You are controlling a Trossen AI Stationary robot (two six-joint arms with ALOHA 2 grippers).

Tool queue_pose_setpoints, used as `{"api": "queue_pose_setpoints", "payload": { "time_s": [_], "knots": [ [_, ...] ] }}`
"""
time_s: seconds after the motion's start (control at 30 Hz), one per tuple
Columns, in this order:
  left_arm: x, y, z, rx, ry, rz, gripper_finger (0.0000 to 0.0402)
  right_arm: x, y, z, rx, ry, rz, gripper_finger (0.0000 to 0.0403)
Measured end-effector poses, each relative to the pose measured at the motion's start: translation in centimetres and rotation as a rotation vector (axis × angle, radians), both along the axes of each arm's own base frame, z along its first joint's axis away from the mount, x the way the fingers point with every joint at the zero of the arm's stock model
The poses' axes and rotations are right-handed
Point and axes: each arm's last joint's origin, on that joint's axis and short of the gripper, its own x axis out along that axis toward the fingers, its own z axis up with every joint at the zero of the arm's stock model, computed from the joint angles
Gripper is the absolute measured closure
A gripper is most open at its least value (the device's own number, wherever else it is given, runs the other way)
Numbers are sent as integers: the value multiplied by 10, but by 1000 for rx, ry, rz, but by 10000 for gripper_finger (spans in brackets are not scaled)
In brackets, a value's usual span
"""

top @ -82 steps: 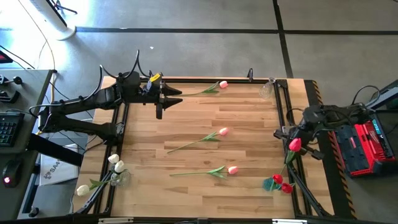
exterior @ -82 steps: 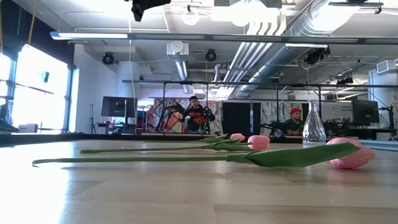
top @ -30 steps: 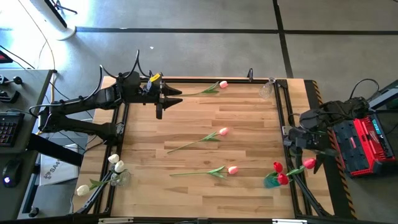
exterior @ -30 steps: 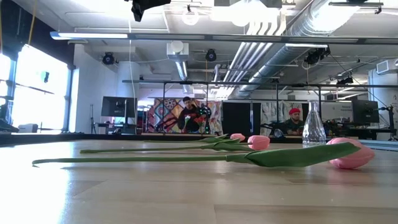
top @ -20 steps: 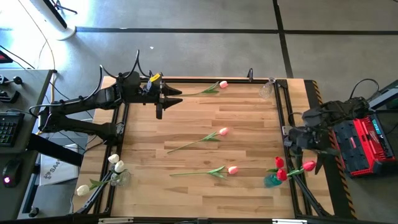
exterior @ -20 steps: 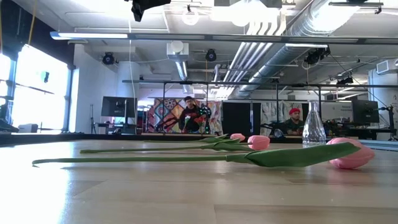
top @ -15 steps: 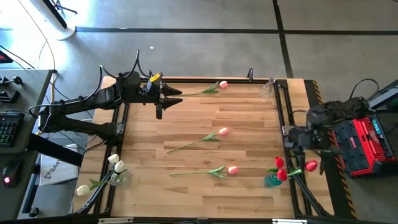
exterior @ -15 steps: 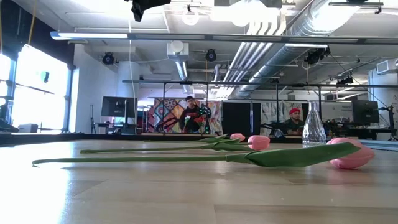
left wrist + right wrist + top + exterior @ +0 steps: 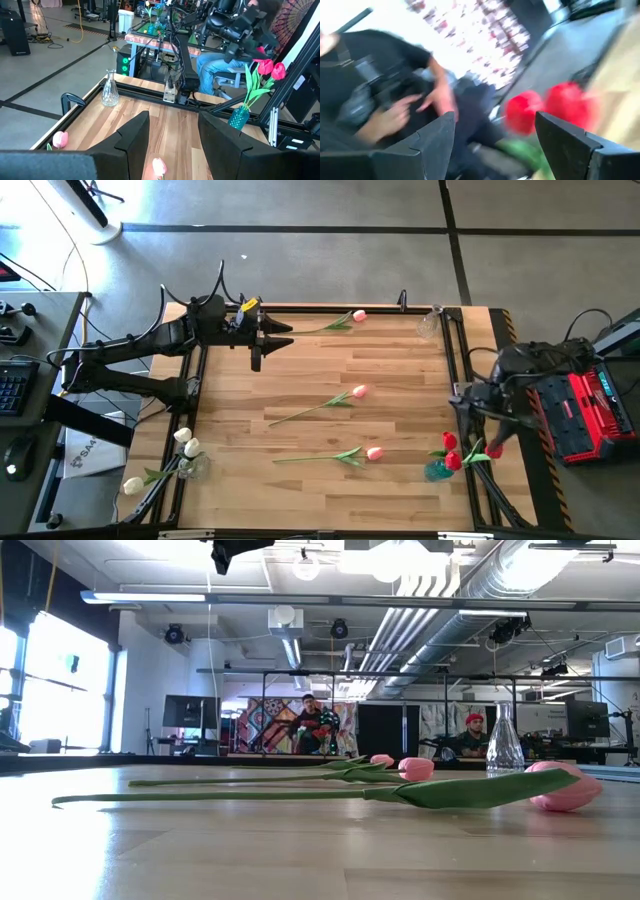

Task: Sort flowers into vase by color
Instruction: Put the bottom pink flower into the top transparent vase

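Released, the red tulip (image 9: 495, 449) now sits in the teal vase (image 9: 436, 471) (right pincer (image 9: 478, 406) empty, fingers apart).

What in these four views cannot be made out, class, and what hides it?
- Right wrist view: motion blur smears the red tulips; no vase discernible.
- High view: white tulips' vase too small.
- Low view: both arms out of frame but for the left gripper's tip; the nearest pink tulip blocks the table's far right.
- Left wrist view: fingers hide the table ahead.
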Motion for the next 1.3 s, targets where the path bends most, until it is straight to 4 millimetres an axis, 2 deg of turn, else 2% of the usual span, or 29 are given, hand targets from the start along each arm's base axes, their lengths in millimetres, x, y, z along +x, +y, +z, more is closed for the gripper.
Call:
{"api": "queue_pose_setpoints", "payload": {
  "time_s": [0.33,0.47,0.57,0.73,0.93,1.1,1.3],
  "knots": [
    [0,0,0,0,0,0,243,14,-11,13,-52,-208,-464,139],
    [0,0,0,0,0,0,243,26,-17,16,-67,-226,-686,139],
    [0,0,0,0,0,0,243,42,-21,12,-99,-189,-810,139],
    [0,0,0,0,0,0,243,90,-28,3,-139,-156,-913,139],
    [0,0,0,0,0,0,243,136,-47,-5,-34,-141,-1065,139],
    [0,0,0,0,0,0,243,154,-56,-19,-1,-52,-1199,139],
    [0,0,0,0,0,0,243,160,-58,-25,12,-10,-1245,139]
  ]
}}
